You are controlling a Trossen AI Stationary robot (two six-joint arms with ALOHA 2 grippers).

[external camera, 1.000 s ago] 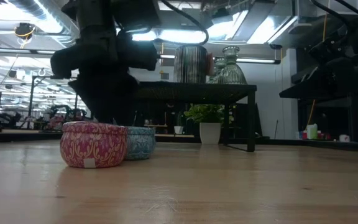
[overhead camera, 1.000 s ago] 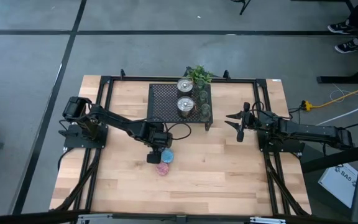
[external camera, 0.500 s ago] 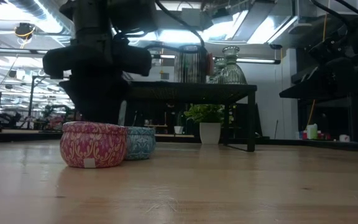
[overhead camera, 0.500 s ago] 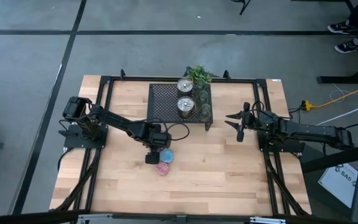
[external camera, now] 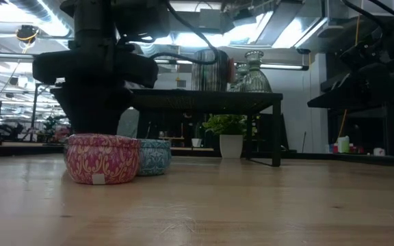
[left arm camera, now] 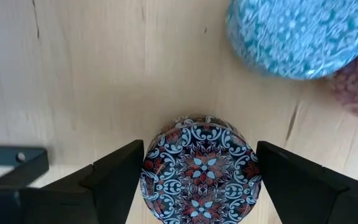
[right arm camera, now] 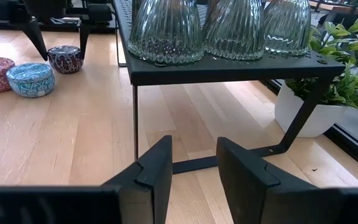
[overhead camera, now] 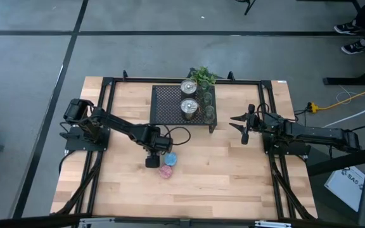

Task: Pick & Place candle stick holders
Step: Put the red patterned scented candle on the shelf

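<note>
A dark purple patterned tin [left arm camera: 201,168] stands on the table, also seen in the right wrist view [right arm camera: 64,58]. My left gripper [overhead camera: 151,161] is low over it, pointing down and open, one finger on each side of its wall. A blue tin [overhead camera: 170,158] and a pink tin [overhead camera: 165,171] stand side by side just to its right. Two silver holders [overhead camera: 189,87] and green glass cups [overhead camera: 208,107] stand on the black mesh rack [overhead camera: 170,104]. My right gripper [overhead camera: 243,130] waits open and empty right of the rack. My left gripper has its fingers [left arm camera: 114,180] right beside the purple tin's round wall [left arm camera: 151,180] on two opposite sides, coming from above. I cannot tell whether they touch it. The tin stands upright with its base on the table.
A small green plant [overhead camera: 203,76] in a white pot stands behind the rack. The rack stands on thin legs [right arm camera: 135,118] with open space below. Bare wood lies toward the near edge and between the rack and my right gripper [right arm camera: 194,165].
My left gripper has moved toward the table's left edge and slightly toward the near edge, staying low at the table. The pink and blue tins have stayed where they were.
</note>
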